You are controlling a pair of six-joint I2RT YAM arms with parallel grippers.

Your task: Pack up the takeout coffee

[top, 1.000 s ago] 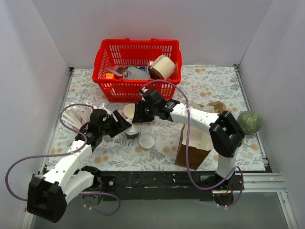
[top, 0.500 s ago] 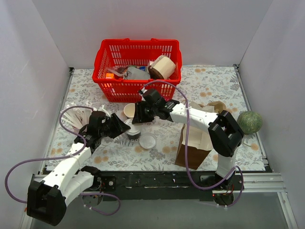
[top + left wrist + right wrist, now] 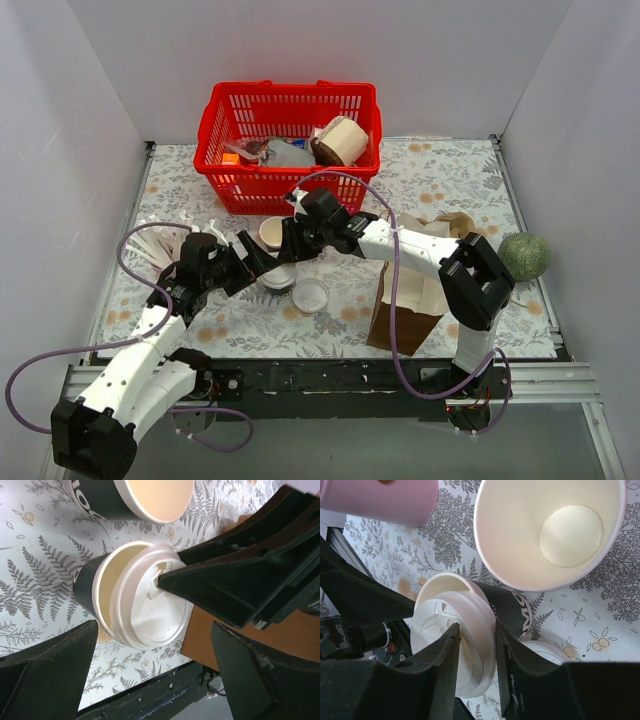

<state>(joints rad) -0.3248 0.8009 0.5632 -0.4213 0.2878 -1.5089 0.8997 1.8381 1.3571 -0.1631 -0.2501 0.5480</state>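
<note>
Currently we list the takeout coffee (image 3: 278,280) upright on the counter (image 3: 440,170) just in front of the red basket (image 3: 330,190), lid (image 3: 440,635) askew: a light, crushable paper cup, we judge, best held low on its dark wall. The right claw (image 3: 476,627) pinches the lid's edge; the left claw (image 3: 153,626) gapes wide astride the cup, holding nothing. Crowding it: lidless cup (image 3: 270,233) nearer the basket, loose lid (image 3: 309,295) farther out.
</note>
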